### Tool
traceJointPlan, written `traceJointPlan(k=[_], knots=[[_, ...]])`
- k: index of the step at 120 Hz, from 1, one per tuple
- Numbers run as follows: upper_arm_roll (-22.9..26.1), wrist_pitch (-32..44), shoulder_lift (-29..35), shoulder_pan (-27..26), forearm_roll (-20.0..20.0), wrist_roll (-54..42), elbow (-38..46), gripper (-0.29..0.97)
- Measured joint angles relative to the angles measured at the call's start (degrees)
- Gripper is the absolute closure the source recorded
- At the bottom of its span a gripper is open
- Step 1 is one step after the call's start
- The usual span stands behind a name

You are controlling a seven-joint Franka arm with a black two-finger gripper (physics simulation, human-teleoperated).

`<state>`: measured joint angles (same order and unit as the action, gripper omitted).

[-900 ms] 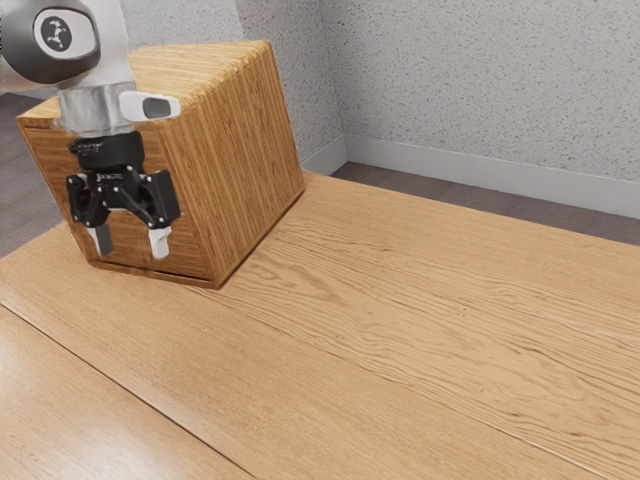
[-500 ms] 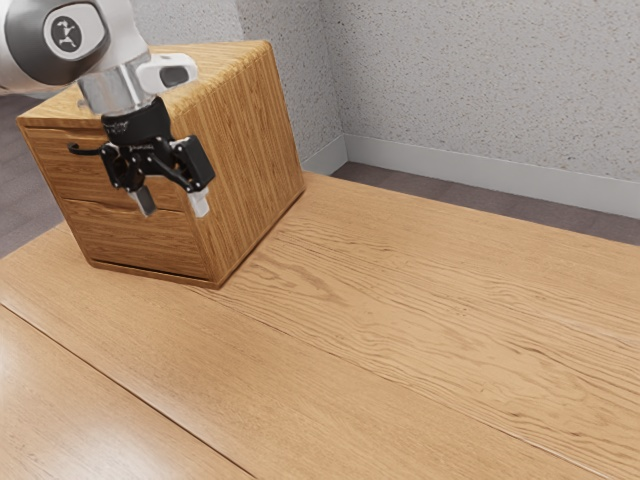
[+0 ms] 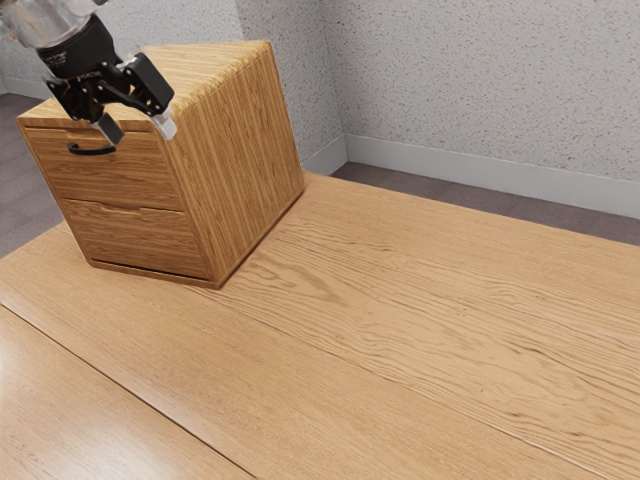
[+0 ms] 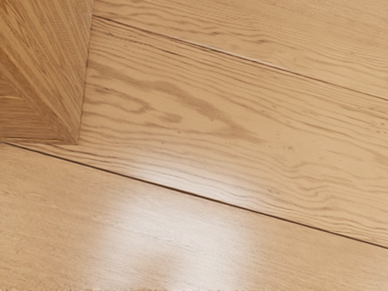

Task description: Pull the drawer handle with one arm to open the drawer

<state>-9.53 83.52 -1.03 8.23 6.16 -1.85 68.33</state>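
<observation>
End effector (image 3: 137, 129) open at drawer (image 3: 110, 178) top edge, near handle (image 3: 90, 152).

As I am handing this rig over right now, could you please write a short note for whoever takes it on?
Black two-finger gripper: jaws open, empty, at the top front edge of the light wooden two-drawer cabinet.
Thin dark curved handle on the top drawer: just below the jaws, ungrasped.
Done: approach only; both drawers look shut.
Left: close on the handle, pull the drawer out.
</observation>
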Motion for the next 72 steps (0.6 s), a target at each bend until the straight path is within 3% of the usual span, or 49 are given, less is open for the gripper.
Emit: traceJointPlan(k=[14, 26, 46, 58, 66, 72], knots=[[1.62, 1.12, 4.37, 0.8, -0.22, -11.22, 3.91, 0.0], [1.65, 3.85, 13.9, -2.75, -0.45, -20.3, 17.04, 0.0], [-8.54, 8.65, 17.35, -11.15, -2.55, -34.24, 23.49, 0.0], [-27.38, 10.98, 23.45, -39.67, -10.21, -41.82, 24.04, 0.0], [-42.58, 12.27, 32.72, -61.77, -15.44, -46.73, 24.07, 0.0], [-49.21, 12.91, 37.37, -71.1, -18.5, -50.08, 24.01, 0.0]])
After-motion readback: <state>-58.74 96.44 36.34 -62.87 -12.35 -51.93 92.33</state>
